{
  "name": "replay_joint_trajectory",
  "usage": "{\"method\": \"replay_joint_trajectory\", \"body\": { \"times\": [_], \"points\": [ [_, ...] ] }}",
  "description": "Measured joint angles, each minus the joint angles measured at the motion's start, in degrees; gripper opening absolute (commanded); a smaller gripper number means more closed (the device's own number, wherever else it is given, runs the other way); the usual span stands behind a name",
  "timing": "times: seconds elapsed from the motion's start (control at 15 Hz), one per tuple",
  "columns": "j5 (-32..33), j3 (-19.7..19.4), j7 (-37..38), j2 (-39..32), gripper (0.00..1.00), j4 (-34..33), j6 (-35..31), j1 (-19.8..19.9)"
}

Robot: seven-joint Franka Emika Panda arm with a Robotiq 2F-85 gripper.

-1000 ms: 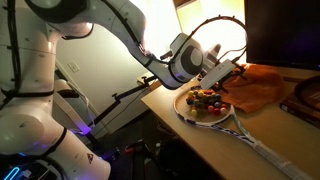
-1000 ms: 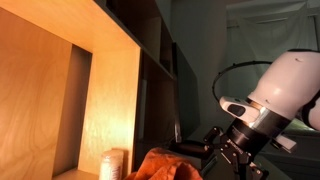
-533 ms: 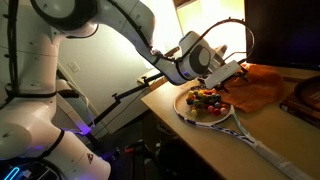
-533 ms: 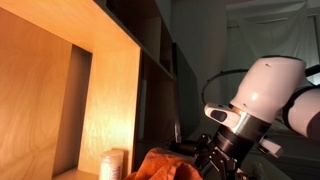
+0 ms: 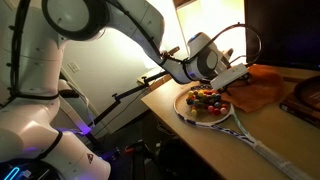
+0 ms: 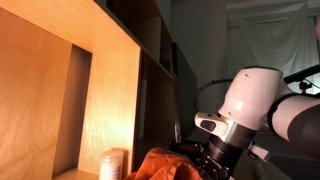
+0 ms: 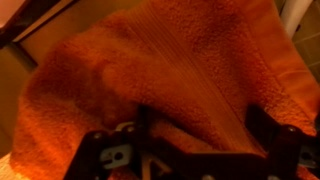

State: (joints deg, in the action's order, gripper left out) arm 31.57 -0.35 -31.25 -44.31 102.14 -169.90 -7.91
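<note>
The gripper [image 7: 195, 150], fingers spread wide and holding nothing, hovers just above a crumpled orange towel [image 7: 170, 70] on a wooden table [image 5: 205, 140]. Just beside the towel, a pile [image 5: 186, 110] of small colourful balls sits on a tennis racket [image 5: 262, 148]. In an exterior view the gripper hides part of the towel, whose heap stretches lengthwise away from the balls.
</note>
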Motion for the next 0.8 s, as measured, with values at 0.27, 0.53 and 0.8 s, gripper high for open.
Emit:
{"method": "replay_joint_trajectory", "body": {
  "times": [0.27,0.53,0.8],
  "points": [
    [0.00,-0.04,-0.01,-0.81,0.43,-1.82,1.61,-0.10],
    [0.03,-0.30,0.00,-0.99,0.12,-2.42,1.65,-0.19],
    [1.81,-2.30,1.19,-0.94,0.03,-2.71,1.52,-2.06]
  ]
}}
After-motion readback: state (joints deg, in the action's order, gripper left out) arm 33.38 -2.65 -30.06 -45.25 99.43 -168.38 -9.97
